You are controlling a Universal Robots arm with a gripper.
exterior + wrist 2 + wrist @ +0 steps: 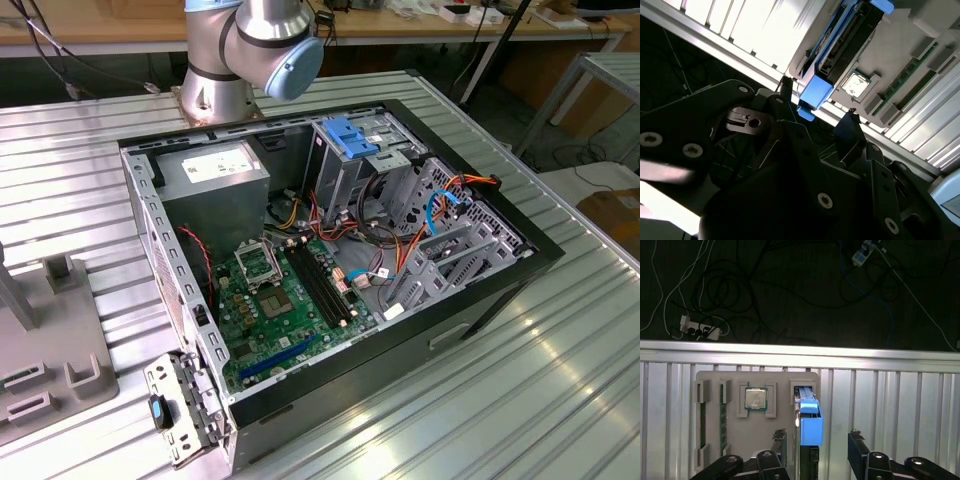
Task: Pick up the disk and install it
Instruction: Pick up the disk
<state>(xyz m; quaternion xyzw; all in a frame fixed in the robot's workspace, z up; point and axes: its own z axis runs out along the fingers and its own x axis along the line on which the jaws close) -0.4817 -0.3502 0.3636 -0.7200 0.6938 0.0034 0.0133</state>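
Black two-finger claw (pixel 817 437) open, straddling but not gripping the flat dark-grey disk (pixel 810 426) w/ bright blue rails, stood on edge in the grey plastic parts tray (pixel 55 345) at the exterior view's left of the open black PC case (pixel 480 305); pickup & install not yet done.

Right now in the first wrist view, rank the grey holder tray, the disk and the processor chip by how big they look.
1. grey holder tray
2. disk, though it stands up toward the camera, which likely inflates it
3. processor chip
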